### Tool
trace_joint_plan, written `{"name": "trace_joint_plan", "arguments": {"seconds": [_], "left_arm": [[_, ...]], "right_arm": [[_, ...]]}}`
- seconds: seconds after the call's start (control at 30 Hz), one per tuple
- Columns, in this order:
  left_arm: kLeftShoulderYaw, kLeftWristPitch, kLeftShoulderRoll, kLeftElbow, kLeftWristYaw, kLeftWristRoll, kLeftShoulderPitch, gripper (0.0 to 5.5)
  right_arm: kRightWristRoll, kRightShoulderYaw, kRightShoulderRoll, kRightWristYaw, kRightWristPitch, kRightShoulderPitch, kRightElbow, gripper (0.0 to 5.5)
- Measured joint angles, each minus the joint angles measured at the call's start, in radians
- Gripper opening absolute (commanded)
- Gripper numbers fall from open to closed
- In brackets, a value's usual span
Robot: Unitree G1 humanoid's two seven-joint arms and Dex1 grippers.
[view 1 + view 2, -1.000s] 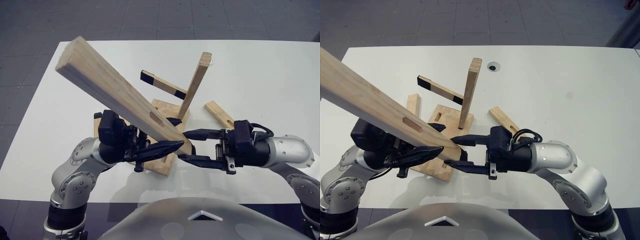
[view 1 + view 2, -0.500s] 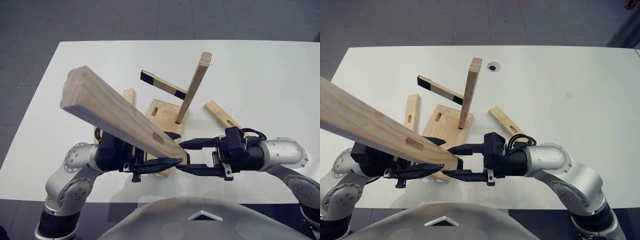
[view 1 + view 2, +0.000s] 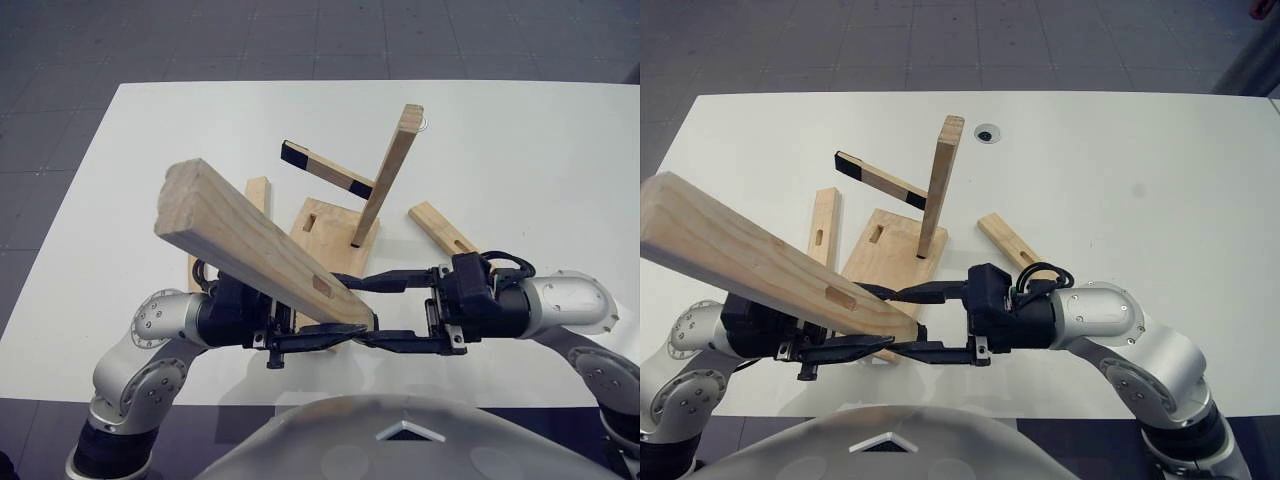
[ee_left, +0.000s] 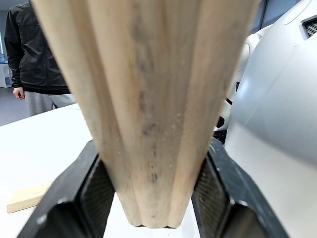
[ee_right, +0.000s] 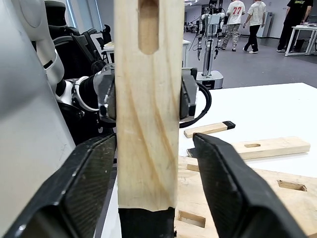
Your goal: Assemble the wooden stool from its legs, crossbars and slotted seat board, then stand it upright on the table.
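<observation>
Left gripper (image 3: 330, 325) clamped the leg (image 3: 250, 245), top toward 10 o'clock; right gripper (image 3: 352, 308) straddled its foot, spread wide, and was opening to let go of the leg.

The long pale wooden leg (image 3: 255, 250), slanting across the left-centre of the left eye view, hides the near part of the flat slotted wooden seat board (image 3: 326, 226) and most of a pale slotted bar (image 3: 258, 190) behind it. Both wrist views cut the leg off at the top edge.

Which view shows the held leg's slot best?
Right wrist view: the slot faces the camera squarely on the held leg. The eye views show it small and slanted; the left wrist view shows another face.
</observation>
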Motion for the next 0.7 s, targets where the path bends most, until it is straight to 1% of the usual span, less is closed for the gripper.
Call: {"name": "trace_joint_plan", "arguments": {"seconds": [0.17,0.2,0.27,0.37,0.47,0.63,0.7], "left_arm": [[0.007,0.001,0.005,0.000,0.000,-0.002,0.001,2.06],[0.009,0.002,0.006,0.000,0.000,-0.002,0.001,2.06],[0.015,0.004,0.012,0.000,0.001,-0.003,0.001,2.06],[0.040,0.005,0.028,0.000,-0.015,-0.011,0.011,2.06],[0.094,0.005,0.051,0.031,-0.030,-0.012,0.008,2.06],[0.136,0.005,0.056,0.074,-0.034,-0.011,-0.009,2.06],[0.156,0.002,0.056,0.081,-0.039,-0.010,-0.009,2.06]], "right_arm": [[-0.030,0.001,0.002,-0.001,-0.022,-0.010,0.021,4.34],[-0.037,0.001,0.002,-0.001,-0.026,-0.010,0.025,4.43],[-0.047,-0.003,0.000,0.000,-0.041,0.001,0.034,4.81],[-0.099,-0.038,-0.041,0.010,-0.066,0.059,0.059,5.44],[-0.123,-0.086,-0.084,0.046,-0.097,0.132,0.060,5.50],[-0.147,-0.165,-0.110,0.065,-0.143,0.193,0.075,5.50],[-0.184,-0.167,-0.109,0.046,-0.155,0.204,0.080,5.50]]}}
